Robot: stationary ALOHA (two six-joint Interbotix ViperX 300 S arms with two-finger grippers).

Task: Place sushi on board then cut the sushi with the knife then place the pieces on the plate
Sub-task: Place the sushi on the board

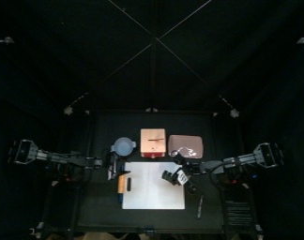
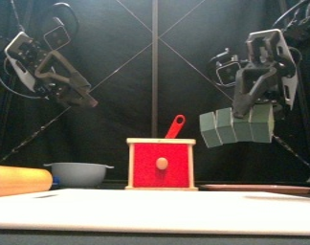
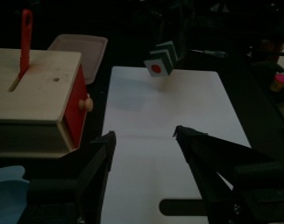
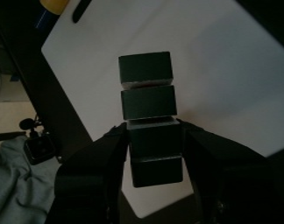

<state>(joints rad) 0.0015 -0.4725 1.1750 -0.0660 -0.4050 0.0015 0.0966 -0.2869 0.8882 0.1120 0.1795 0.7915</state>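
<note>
Our right gripper, raised over the board's two o'clock corner, clamps the sushi roll; our left gripper hovers empty, jaws spread.

I see the cutting board lying at the front middle of the table. Behind it stands the wooden box with a knife upright in its slot. The bowl is left of the box and the tray right of it. The sushi roll hangs above the board's right side. A cylinder-shaped toy lies at the board's left edge.
</note>
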